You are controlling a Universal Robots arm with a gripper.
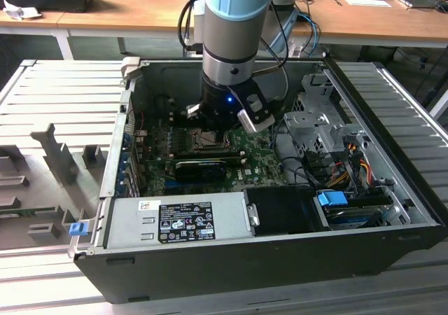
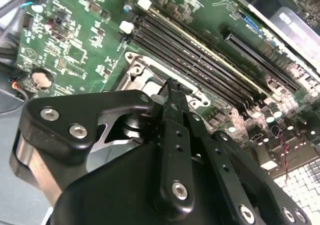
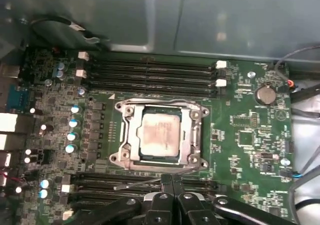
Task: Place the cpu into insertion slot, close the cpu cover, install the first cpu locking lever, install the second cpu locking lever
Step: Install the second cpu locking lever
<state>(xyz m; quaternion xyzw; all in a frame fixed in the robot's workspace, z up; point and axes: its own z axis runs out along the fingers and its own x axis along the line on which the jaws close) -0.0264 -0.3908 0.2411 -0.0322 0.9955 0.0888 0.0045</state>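
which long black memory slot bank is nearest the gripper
The bank at the gripper's fingertips; the other bank lies beyond the square metal-rimmed insertion slot.

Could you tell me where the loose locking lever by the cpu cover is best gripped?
Probably the locking lever near its free end, which juts clear of the cpu cover; bring the hand from above, pinching across the thin rod.

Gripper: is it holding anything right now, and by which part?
Nothing is held. The gripper has its jaws together at the socket's edge, beside a thin lever. The cpu sits in the insertion slot under the cpu cover.
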